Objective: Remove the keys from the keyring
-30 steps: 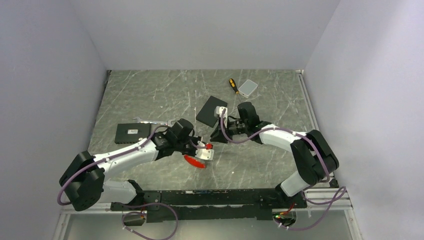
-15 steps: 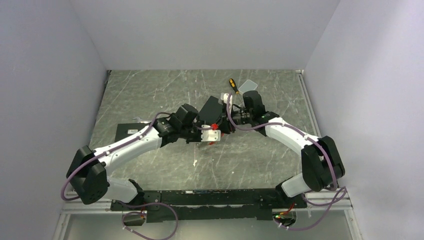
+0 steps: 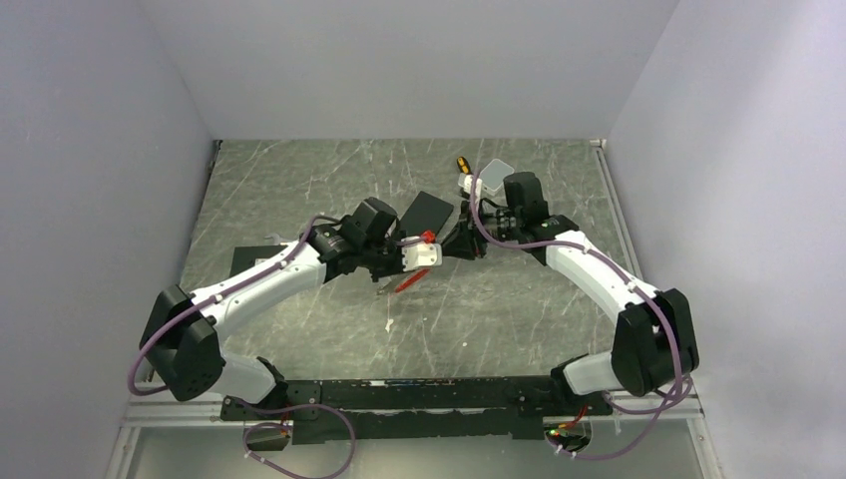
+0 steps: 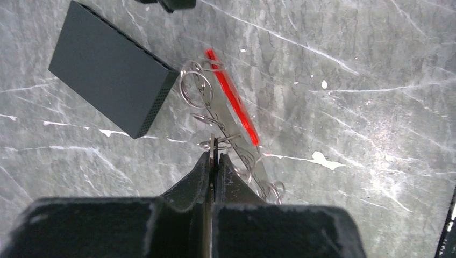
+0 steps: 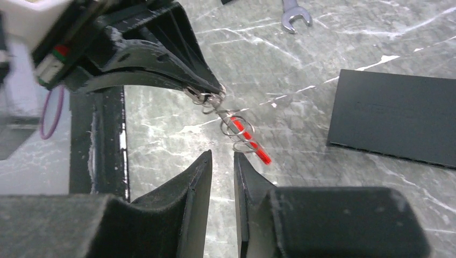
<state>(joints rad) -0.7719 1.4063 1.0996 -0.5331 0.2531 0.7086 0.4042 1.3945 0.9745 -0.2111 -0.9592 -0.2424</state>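
The keyring [image 4: 200,88] hangs stretched out as wire loops with a bright red strip [image 4: 231,99] along it. My left gripper [image 4: 214,156] is shut on a thin metal part at its upper end and holds it above the table. In the right wrist view the left gripper's fingers [image 5: 161,59] pinch the keyring [image 5: 236,129], which dangles down to the right. My right gripper [image 5: 222,156] is open by a narrow gap, holds nothing and sits just short of the lowest loop. I cannot tell the keys apart from the loops. In the top view the red strip [image 3: 410,280] shows below the left gripper [image 3: 404,267], and the right gripper [image 3: 456,247] faces it.
A flat black box [image 3: 424,212] lies just behind both grippers. Another black box [image 3: 244,264] sits at the left, partly under the left arm. A wrench [image 5: 293,13] lies on the marble. A yellow-handled screwdriver [image 3: 462,163] and a small white box [image 3: 496,172] are at the back.
The left arm has lifted the keyring from the near middle and carried it back. The right arm has swung back and to the right. The right jaws have narrowed slightly.
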